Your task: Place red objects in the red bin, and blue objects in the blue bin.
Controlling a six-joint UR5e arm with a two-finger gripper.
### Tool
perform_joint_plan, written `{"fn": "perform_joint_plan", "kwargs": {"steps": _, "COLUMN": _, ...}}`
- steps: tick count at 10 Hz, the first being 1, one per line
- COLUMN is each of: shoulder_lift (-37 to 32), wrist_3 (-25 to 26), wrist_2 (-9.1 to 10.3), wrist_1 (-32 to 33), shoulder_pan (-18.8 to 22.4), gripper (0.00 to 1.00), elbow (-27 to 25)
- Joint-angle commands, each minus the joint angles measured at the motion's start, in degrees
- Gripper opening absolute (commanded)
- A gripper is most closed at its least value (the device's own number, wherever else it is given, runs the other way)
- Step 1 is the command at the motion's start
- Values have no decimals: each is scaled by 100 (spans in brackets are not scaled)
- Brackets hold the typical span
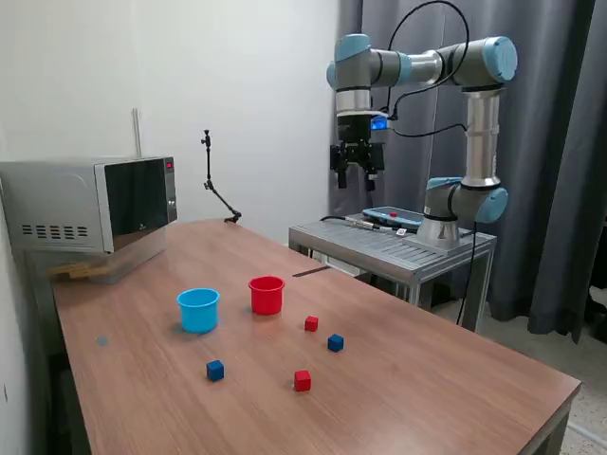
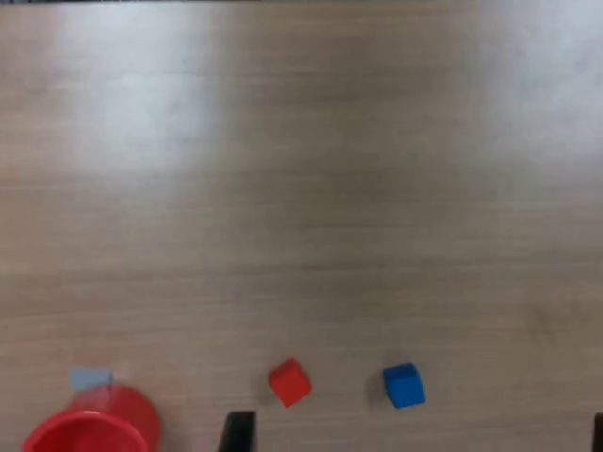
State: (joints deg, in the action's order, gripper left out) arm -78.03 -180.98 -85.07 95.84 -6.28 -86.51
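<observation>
Overhead, the gripper (image 1: 358, 173), fingers apart and empty, hangs high above the worktop's far edge, the red cubes (image 1: 311, 323) well below toward mid-table.

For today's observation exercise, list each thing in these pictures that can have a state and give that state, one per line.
hand: raised high above the table, holding nothing, fingers apart
red cup: upright, no cube seen inside
blue cup: upright, no cube seen inside
red cubes: loose on the table
blue cubes: loose on the table
microwave: door shut
</observation>
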Motion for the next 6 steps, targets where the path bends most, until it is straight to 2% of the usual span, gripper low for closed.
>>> {"fn": "perform_joint_plan", "kwargs": {"steps": 1, "shoulder_lift": 419, "wrist_3": 2, "wrist_2": 17, "wrist_1": 84, "shoulder_pan": 4, "gripper": 100, "elbow": 300}}
{"fn": "perform_joint_plan", "kwargs": {"steps": 4, "shoulder_lift": 876, "wrist_3": -7, "wrist_2": 17, "wrist_1": 93, "shoulder_pan": 4, "gripper": 100, "elbow": 573}}
{"fn": "perform_joint_plan", "kwargs": {"steps": 6, "shoulder_lift": 1026, "wrist_3": -7, "wrist_2": 17, "wrist_1": 259, "shoulder_pan": 4, "gripper": 100, "elbow": 583}}
